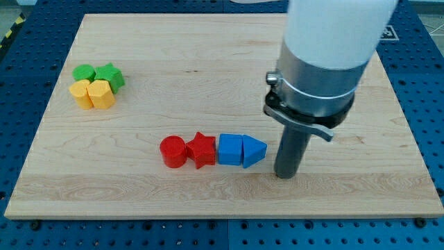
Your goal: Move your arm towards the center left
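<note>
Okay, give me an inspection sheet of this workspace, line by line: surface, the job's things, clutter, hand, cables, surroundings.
Surface: wooden board, flat, no marks seen.
Job's things: my tip rests on the board just to the view's right of the blue triangular block.
Clutter: a row of red cylinder, red star, blue cube; a cluster at the view's upper left of two green blocks and two yellow blocks.
Hand: nothing seen, rod only.
Cables: nothing seen.
Surroundings: blue perforated table.

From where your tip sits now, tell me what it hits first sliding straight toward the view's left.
Most likely the blue triangular block: my tip sits just to its right, slightly lower in the view, so contact may only be glancing; depth is hard to judge.
</note>
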`<state>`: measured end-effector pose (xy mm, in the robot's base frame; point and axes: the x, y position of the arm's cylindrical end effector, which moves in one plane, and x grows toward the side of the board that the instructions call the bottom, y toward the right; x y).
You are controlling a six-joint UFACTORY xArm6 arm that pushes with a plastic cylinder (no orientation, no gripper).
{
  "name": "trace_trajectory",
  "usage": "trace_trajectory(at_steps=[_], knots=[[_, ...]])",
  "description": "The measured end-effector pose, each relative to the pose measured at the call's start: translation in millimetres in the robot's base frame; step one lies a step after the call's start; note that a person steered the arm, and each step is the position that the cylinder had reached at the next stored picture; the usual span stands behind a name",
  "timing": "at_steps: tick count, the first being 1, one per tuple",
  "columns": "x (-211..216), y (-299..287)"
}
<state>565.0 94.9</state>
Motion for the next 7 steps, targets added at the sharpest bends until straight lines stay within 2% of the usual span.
trace_trajectory(at_steps=[1,2,3,7], knots=[[-0.9,36.5],[-19.5,60.8],[-47.6,61.8],[-47.6,46.0]])
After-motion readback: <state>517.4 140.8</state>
